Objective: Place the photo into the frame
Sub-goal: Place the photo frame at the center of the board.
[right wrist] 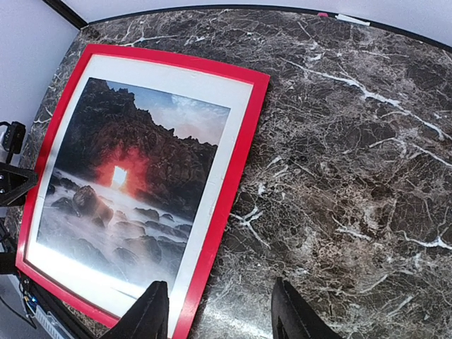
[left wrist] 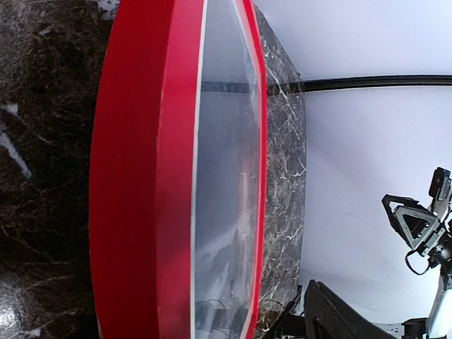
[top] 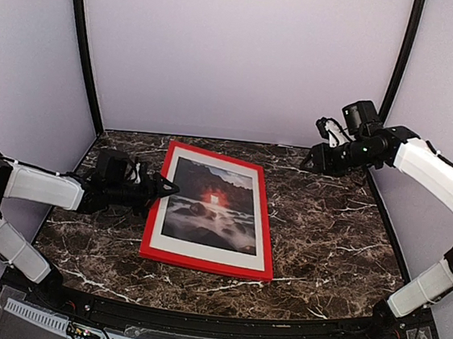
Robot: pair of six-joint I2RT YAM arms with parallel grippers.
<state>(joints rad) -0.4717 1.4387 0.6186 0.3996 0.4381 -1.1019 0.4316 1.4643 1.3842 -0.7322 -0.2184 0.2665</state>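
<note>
1. While the frame (top: pixel 153 218) is face up but tilted, its left side raised off the marble table (top: pixel 332 245), the photo (top: pixel 211 204) already sits inside it behind the pane. A white mat border (top: pixel 211 252) runs between the print and the red rails.
2. Its long axis runs from the arms' side towards the back wall, with the far end leaning slightly right.
3. At the frame's left long rail, towards its far end, the left gripper (top: pixel 171 186) points straight at the rail, touching it or just beside it. Its jaws are apart; the left wrist view shows only the red rail edge-on with no finger across it.
4. Well off the frame's far right corner and raised above the table, the right gripper (top: pixel 310 162) holds nothing. Its fingers (right wrist: pixel 152 311) stand parted over bare marble beside the right rail.
5. The left arm is much the nearer. By my reading the task looks finished, so the next move turns on backing away leftward, square to that long rail, without dragging the frame.
</note>
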